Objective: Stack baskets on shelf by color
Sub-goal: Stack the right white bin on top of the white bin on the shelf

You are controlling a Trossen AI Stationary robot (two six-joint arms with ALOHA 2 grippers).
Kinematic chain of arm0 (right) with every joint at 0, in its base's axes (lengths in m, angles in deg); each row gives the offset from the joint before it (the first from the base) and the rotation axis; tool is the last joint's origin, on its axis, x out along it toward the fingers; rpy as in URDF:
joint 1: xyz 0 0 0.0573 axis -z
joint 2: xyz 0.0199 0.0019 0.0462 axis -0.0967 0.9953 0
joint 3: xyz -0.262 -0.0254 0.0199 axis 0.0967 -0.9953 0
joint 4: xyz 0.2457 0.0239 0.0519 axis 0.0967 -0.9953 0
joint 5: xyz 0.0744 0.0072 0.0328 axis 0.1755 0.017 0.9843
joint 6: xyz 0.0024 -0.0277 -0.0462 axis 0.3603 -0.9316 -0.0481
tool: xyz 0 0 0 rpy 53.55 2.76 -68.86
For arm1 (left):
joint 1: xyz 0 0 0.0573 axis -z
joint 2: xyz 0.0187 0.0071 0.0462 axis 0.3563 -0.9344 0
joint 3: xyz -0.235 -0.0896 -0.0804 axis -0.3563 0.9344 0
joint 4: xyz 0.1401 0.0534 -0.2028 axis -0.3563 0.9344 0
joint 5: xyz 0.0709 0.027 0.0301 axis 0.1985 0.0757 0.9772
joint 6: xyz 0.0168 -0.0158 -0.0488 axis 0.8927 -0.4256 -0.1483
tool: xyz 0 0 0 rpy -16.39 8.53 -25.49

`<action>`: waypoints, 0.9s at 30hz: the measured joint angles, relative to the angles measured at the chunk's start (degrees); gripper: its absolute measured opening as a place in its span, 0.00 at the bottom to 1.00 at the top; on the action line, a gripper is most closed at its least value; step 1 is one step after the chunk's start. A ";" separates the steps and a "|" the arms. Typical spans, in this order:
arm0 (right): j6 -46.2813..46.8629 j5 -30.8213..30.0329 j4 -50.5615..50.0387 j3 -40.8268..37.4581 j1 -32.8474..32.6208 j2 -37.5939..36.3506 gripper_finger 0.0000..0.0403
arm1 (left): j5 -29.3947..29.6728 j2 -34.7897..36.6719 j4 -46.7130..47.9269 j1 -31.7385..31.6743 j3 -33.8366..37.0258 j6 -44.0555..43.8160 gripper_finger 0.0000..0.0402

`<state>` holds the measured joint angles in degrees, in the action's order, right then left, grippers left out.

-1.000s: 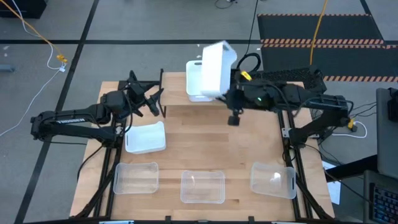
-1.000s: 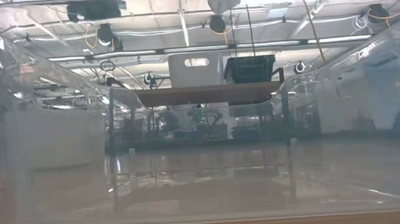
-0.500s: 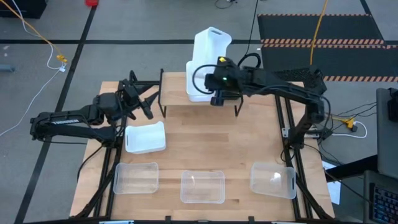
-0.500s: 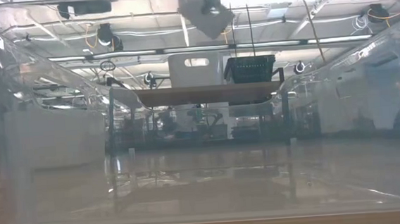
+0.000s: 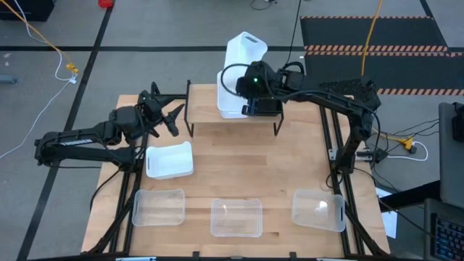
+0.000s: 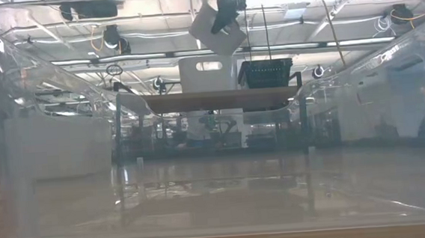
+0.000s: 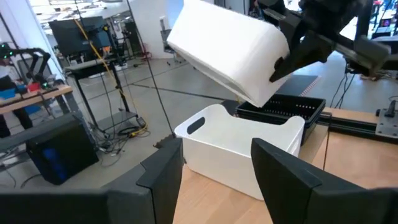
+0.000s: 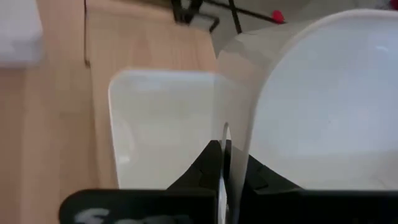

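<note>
My right gripper [image 5: 251, 72] hangs over the shelf [image 5: 210, 116] and is shut on a white basket [image 5: 246, 49], which tilts in the air above a second white basket [image 5: 228, 103] standing on the plank. A black slatted basket sits beside that one on the shelf. A third white basket [image 5: 170, 161] lies on the table's left side. Three clear baskets [image 5: 235, 217] line the near edge. My left gripper [image 5: 172, 116] is open, level, left of the shelf and touching nothing. My right gripper pinches one wall [image 8: 235, 118] of the raised white basket at its rim, one finger inside the hollow and one outside. The basket [image 7: 224, 43] is lifted clear and tilted, directly over the white basket [image 7: 242, 149] on the shelf.
The shelf's thin black legs [image 5: 190, 109] stand close to my left gripper. One clear basket [image 6: 213, 134] sits right in front of the low camera. Bare tabletop [image 5: 246, 167] lies between the shelf and the clear baskets.
My right gripper has carried the white basket a little to the left, from beside the black basket to above the white basket on the shelf. It has turned and come lower, so the tilted basket now shows in the low view.
</note>
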<state>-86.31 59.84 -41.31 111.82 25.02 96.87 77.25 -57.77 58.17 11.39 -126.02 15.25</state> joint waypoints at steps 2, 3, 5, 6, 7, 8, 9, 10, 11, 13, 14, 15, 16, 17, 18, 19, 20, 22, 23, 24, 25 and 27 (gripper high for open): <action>1.98 3.43 0.45 0.00 1.36 0.01 0.01 | 0.00 -0.02 0.14 0.01 0.00 -0.34 0.48; 2.62 4.95 0.44 0.00 1.90 0.01 0.01 | 0.00 -0.04 0.21 0.01 0.00 -0.35 0.48; 3.31 7.53 0.39 0.00 2.72 0.01 0.01 | 0.00 -0.04 0.28 0.01 0.00 -0.36 0.48; 3.92 8.36 0.41 0.00 2.88 0.01 0.01 | 0.00 -0.04 0.32 0.01 0.00 -0.36 0.48; 4.55 9.31 0.41 0.00 3.01 0.01 0.01 | 0.00 -0.04 0.41 0.01 0.00 -0.35 0.48; 4.95 10.16 0.25 0.00 3.07 -0.01 0.01 | 0.00 -0.04 0.58 0.01 0.00 -0.37 0.48; 4.98 11.01 -0.23 0.00 3.07 -0.02 0.01 | 0.00 -0.04 0.64 0.01 0.00 -0.37 0.48; 4.95 11.55 -0.76 0.00 2.99 -0.02 0.01 | 0.00 -0.04 0.62 0.01 0.00 -0.37 0.48; 4.79 11.75 -1.07 0.00 2.76 -0.01 0.01 | 0.00 -0.04 0.62 0.01 0.00 -0.37 0.48; 4.08 11.83 -2.16 0.00 2.42 0.01 0.01 | 0.00 -0.04 0.60 0.01 0.00 -0.38 0.48; 3.97 11.88 -2.65 0.00 2.19 0.01 0.01 | 0.00 -0.04 0.61 0.01 0.00 -0.40 0.48; 3.87 12.09 -2.74 0.00 2.06 0.00 0.01 | 0.00 -0.04 0.60 0.01 0.00 -0.40 0.48; 3.85 12.13 -2.72 0.00 1.92 -0.02 0.01 | 0.00 -0.04 0.60 0.01 0.00 -0.41 0.48; 3.87 12.11 -2.72 0.00 1.79 0.01 0.01 | 0.00 -0.04 0.58 0.01 0.00 -0.43 0.48; 3.87 12.11 -2.63 0.00 1.72 0.01 0.01 | 0.00 -0.04 0.55 0.01 0.00 -0.46 0.48; 3.87 12.30 -2.58 0.00 1.72 0.00 0.01 | 0.00 -0.04 0.55 0.01 0.00 -0.48 0.48; 3.92 12.89 -2.62 0.00 1.72 -0.01 0.01 | 0.00 -0.04 0.55 0.02 0.00 -0.48 0.48; 4.26 14.24 -2.63 0.00 1.72 -0.02 0.01 | 0.00 -0.04 0.49 0.01 0.00 -0.49 0.48; 4.26 14.72 -2.63 0.00 1.72 -0.02 0.01 | 0.00 -0.04 0.49 0.01 0.00 -0.49 0.48; 4.24 14.95 -2.63 0.00 1.69 -0.02 0.01 | 0.00 -0.04 0.49 0.01 0.00 -0.51 0.48; 4.24 14.93 -2.63 -0.02 1.69 -0.02 0.01 | 0.00 -0.04 0.49 0.01 0.00 -0.51 0.48; 4.15 14.93 -2.42 -0.42 1.57 -0.03 0.01 | 0.00 -0.04 0.51 0.01 0.00 -0.51 0.48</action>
<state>-82.16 74.77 -43.73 111.40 26.59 96.84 77.25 -57.82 58.68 11.40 -126.02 14.75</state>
